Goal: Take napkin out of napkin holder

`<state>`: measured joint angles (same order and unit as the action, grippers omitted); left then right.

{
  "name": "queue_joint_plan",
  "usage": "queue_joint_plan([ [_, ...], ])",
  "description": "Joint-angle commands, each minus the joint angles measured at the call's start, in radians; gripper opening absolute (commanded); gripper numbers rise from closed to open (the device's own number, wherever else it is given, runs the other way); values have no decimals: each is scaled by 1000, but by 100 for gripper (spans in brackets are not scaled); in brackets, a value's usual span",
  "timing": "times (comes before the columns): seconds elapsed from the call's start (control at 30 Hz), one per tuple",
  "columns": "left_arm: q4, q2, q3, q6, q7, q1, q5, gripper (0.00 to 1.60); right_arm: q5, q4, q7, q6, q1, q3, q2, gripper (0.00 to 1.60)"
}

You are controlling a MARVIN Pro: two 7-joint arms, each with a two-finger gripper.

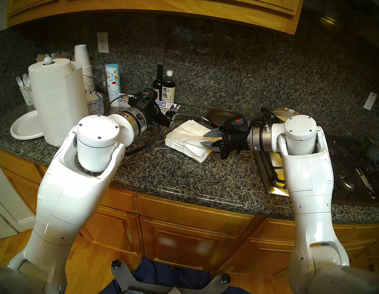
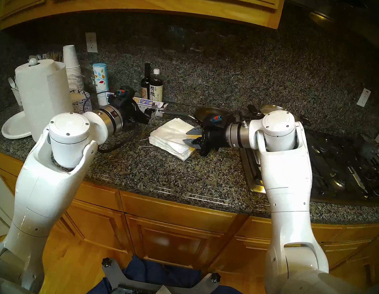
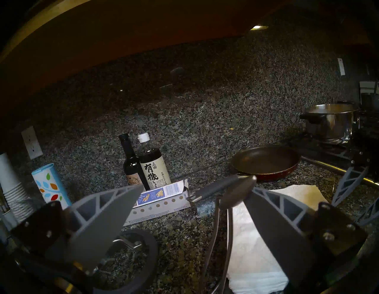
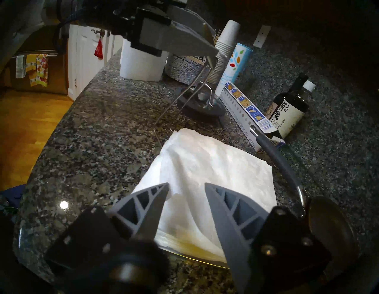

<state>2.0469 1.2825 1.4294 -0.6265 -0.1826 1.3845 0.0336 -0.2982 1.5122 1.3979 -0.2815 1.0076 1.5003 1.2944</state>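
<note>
While the right gripper (image 4: pixel 186 184) hangs tilted down over the near edge of a white stack, its jaws stand partly apart. The top napkin (image 4: pixel 215 164) has its near edge lifted up between them. I cannot tell whether the fingers press on it. Just below the fingertips, the stack lies on the napkin holder (image 4: pixel 196 261), whose thin metal rim shows at the stack's near side.

Beyond the stack, the left gripper (image 3: pixel 195 190) hovers level with its jaws wide apart. The holder's slim metal arm (image 4: pixel 184 98) is raised clear of the stack, and its leaf-shaped tip (image 3: pixel 238 193) rests against one finger of the left gripper.

Ahead of the left gripper, a long box (image 3: pixel 162 197) lies on the granite countertop (image 1: pixel 180 173), with two dark bottles (image 3: pixel 143 164) behind it. A frying pan (image 3: pixel 266 162) sits ahead of that gripper and toward the right gripper. A paper towel roll (image 1: pixel 51 102) stands well off to the left gripper's outer side.
</note>
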Motion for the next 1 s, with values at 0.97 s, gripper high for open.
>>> queue_joint_plan([
  [0.97,51,-15,24,13,19,-4,11,160,-23,-33,16,-6,-39,-25,11,82],
])
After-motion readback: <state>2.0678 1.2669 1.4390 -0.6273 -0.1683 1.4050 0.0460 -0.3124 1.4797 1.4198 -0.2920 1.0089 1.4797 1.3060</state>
